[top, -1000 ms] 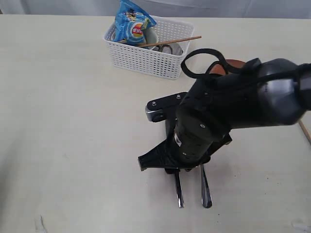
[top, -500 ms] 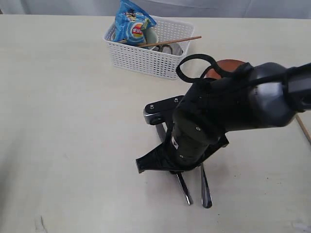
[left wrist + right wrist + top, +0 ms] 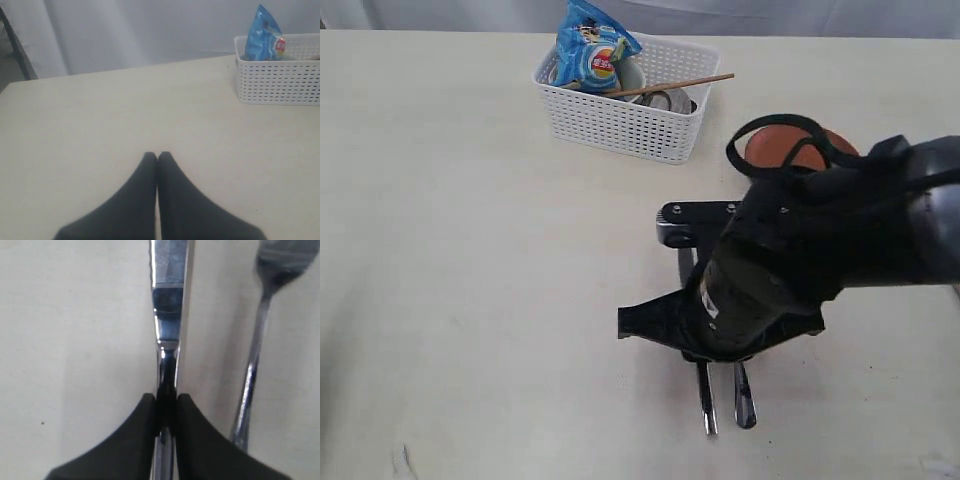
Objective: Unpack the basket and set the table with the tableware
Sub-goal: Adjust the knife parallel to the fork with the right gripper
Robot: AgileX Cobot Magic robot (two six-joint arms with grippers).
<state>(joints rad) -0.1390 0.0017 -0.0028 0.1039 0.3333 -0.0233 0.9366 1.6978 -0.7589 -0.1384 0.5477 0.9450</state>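
Observation:
My right gripper (image 3: 166, 399) is shut on the steel knife (image 3: 169, 300), low over the table (image 3: 470, 250). The knife's handle (image 3: 705, 400) sticks out from under the black right arm, which hides the gripper in the exterior view. Beside it, parallel, lies the steel fork (image 3: 256, 345), its handle (image 3: 744, 400) also showing. The white basket (image 3: 625, 125) stands at the back with wooden chopsticks (image 3: 675, 86) across its rim and a pale bowl (image 3: 632, 76) inside. The brown plate (image 3: 798, 146) is partly hidden behind the arm. My left gripper (image 3: 157, 156) is shut on nothing, away from the basket (image 3: 277, 80).
A blue snack bag (image 3: 592, 45) stands upright in the basket's left end, also seen in the left wrist view as the bag (image 3: 265, 34). The right arm's black cable loop (image 3: 782, 125) arches over the plate. A thin wooden stick (image 3: 952, 288) lies at the right edge.
The right gripper has closed on the knife. The knife has swung from a slant to lie parallel with the fork.

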